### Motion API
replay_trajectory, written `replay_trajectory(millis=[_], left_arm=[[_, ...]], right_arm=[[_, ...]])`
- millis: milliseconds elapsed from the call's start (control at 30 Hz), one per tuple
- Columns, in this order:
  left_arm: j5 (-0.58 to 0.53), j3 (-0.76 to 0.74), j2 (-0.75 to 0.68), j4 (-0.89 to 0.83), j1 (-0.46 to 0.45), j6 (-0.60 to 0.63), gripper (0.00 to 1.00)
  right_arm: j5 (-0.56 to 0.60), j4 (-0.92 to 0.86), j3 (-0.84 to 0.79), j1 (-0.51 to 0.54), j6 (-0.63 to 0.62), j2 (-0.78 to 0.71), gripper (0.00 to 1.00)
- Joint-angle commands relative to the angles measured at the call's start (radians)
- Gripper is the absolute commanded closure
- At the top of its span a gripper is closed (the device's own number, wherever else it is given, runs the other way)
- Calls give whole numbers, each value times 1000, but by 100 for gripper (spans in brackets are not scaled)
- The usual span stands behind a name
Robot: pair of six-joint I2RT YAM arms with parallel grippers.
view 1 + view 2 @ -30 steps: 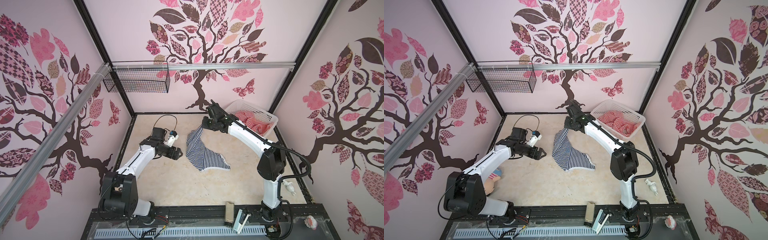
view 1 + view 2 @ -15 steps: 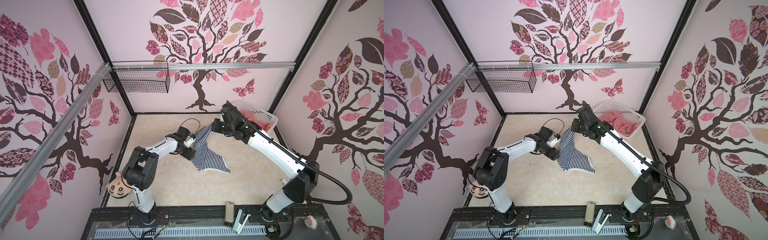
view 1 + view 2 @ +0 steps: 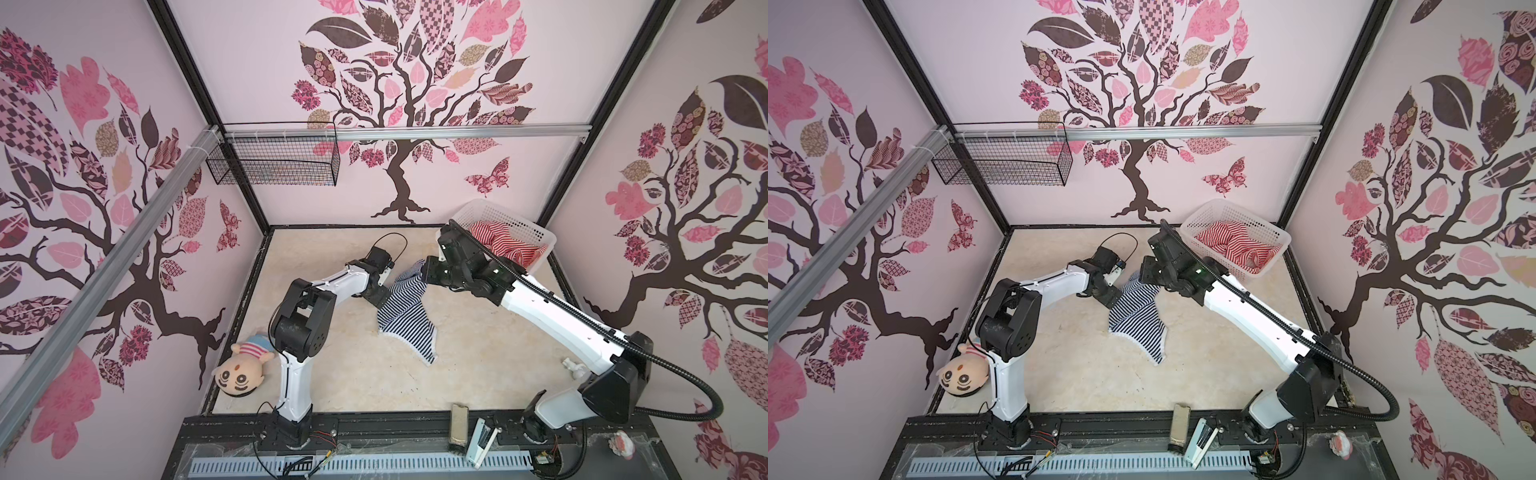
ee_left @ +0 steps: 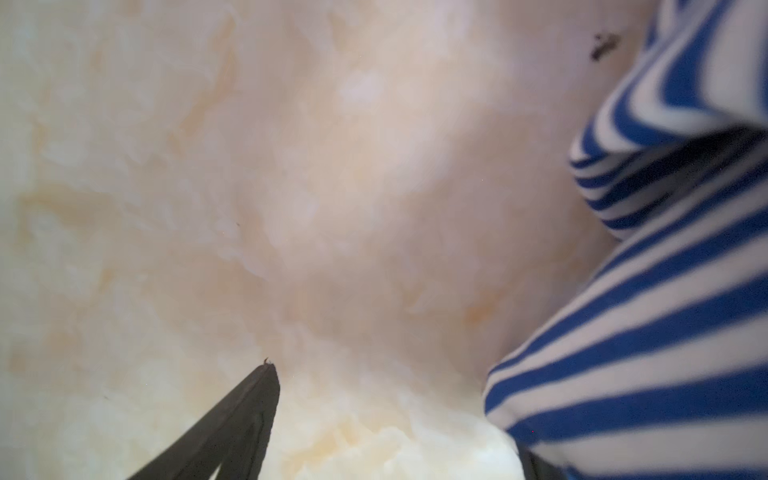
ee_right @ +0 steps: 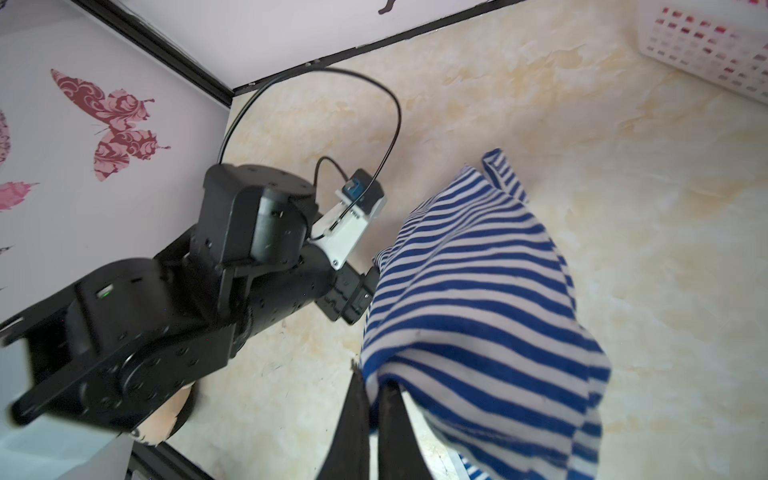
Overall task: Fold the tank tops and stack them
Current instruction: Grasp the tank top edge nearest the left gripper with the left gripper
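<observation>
- Mid-table, closest in: navy-striped tank top (image 3: 405, 316) draped hem-down on the table (image 3: 332, 374).
- Just behind: left gripper (image 3: 380, 297) spread wide at the cloth's edge, gripping nothing; slide onto one layer, then close.
- Behind that: right gripper (image 5: 374, 382) pinched on the top's raised corner; hold it steady, no yanking.
- Far back: red-striped tank top (image 3: 503, 245) heaped in the basket (image 3: 498, 212), for later.

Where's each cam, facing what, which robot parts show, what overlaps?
Top views: high at front, looking down on the table; left arm, right arm, white basket.
Left wrist: on left arm, close over table; open left pincer, navy striped top.
Right wrist: on right arm, looking down; right pincer shut on that top, left arm's wrist.
Shared: every view shows the navy striped top.
</observation>
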Motion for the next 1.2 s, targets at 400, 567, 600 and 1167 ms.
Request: replay_trajectory(millis=[400, 567, 600, 1167], left_arm=[[140, 19, -169, 64, 176, 4, 9], [289, -152, -354, 78, 148, 1, 9], [288, -177, -370, 86, 122, 17, 9], [151, -70, -128, 151, -127, 108, 9]], right_arm=[[-74, 66, 98, -104, 34, 193, 100], [-144, 98, 236, -194, 24, 357, 100], [-143, 92, 273, -209, 26, 391, 100], [-70, -47, 497, -315, -30, 597, 98]])
